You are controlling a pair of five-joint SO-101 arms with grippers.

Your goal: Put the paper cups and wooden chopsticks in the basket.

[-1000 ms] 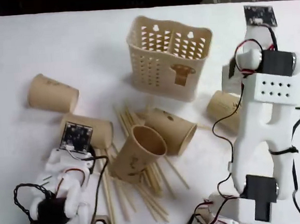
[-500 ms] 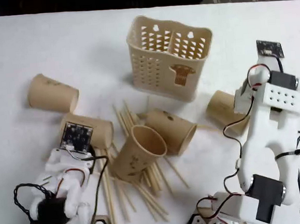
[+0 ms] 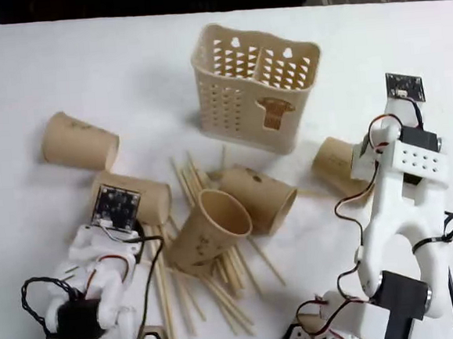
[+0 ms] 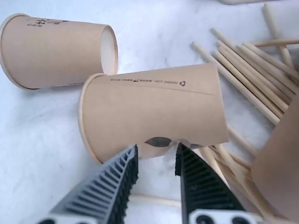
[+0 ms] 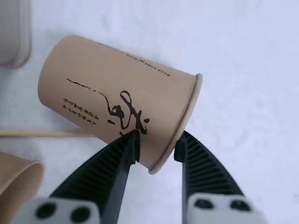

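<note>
Paper-brown right cup (image 3: 334, 161) lies on its side near the basket (image 3: 255, 85). Right arm (image 3: 401, 195) has drawn back from beside the basket and now sits over this cup. Left arm (image 3: 94, 282) unmoved. Chopsticks (image 3: 219, 276) and a pair of cups (image 3: 256, 198) clutter mid-table.

Left wrist: left gripper (image 4: 156, 154) narrowly parted, tips at the flank of the left cup (image 4: 149, 109).

Right wrist: right gripper (image 5: 158, 144) narrowly parted, astride the right cup's (image 5: 117, 98) rim. Pickup looks close.

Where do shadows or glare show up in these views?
High view: soft shadow at the basket's base, no glare on the table. Left wrist view: faint shadow under the nearer cup by the left hand. Right wrist view: likewise under its cup.
</note>
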